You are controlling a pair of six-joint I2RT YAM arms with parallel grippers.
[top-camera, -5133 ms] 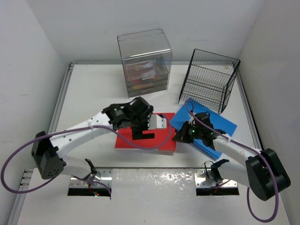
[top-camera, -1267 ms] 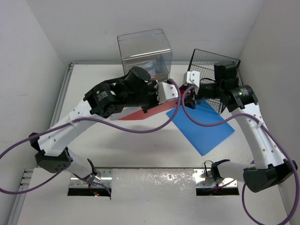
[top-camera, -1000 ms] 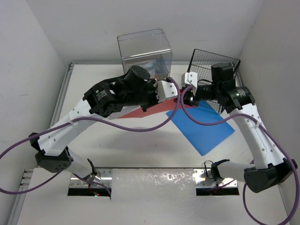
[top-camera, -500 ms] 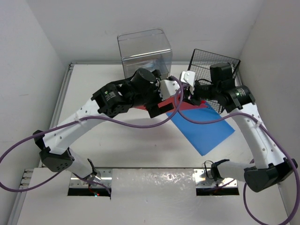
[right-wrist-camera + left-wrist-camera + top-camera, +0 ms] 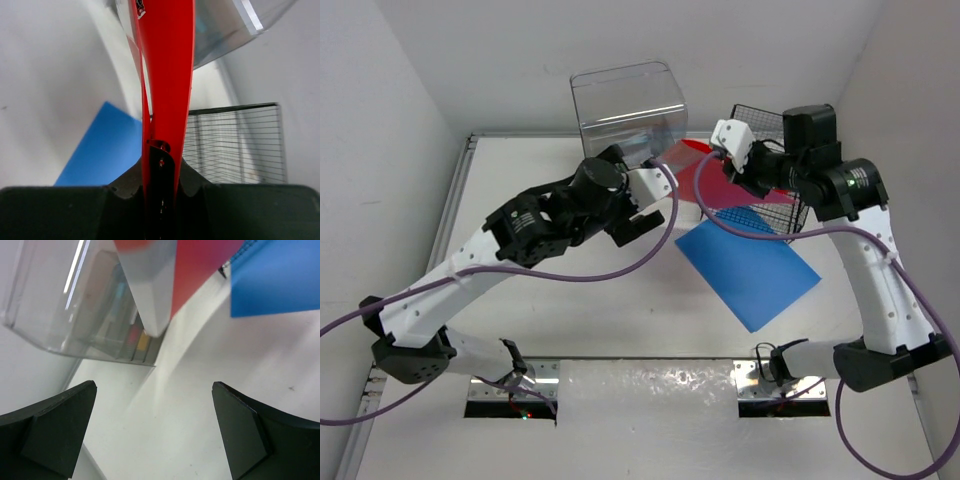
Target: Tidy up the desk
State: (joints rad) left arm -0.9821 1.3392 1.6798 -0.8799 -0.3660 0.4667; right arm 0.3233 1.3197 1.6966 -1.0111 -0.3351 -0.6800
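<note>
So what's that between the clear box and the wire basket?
A red folder, held in the air by the right gripper; the overhead view shows it.

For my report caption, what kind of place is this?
Probably a lab mock-up of an office: two robot arms at a white desk, a clear storage box, a black wire basket.

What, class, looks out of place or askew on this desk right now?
The red folder is off the desk, held tilted in the air by the right end effector near the wire basket. The blue folder lies flat but skewed, its edges at an angle to the desk's rails. Nothing looks spilled or damaged.
</note>
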